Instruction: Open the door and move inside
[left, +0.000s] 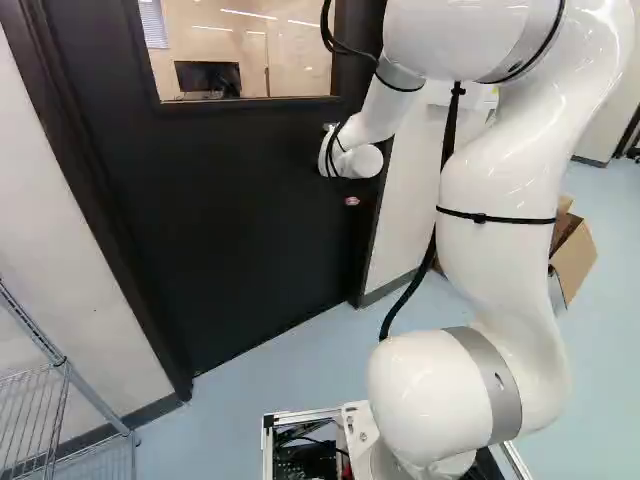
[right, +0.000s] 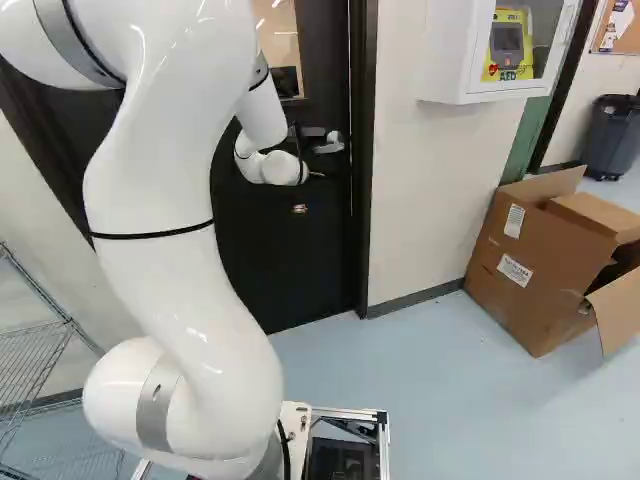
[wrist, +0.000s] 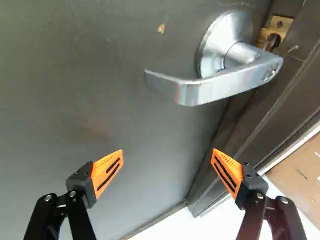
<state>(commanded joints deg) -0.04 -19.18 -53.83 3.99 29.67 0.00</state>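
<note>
Open room parts the gripper (right: 316, 175) from the lever handle (wrist: 215, 89) beside the door frame (right: 366, 150). Fingers (wrist: 107, 172) spread wide, gripping nothing

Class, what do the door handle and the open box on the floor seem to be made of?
The door handle looks like smooth metal, silvery grey with bright highlights; which metal is unclear. The open box seems to be cardboard, matte and plain brown, with thin, folded-out flaps.

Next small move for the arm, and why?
Probably ease the gripper toward the handle until the lever lies between its fingers: they stand open, with nothing between them, and the handle is ahead, outside their gap.
</note>
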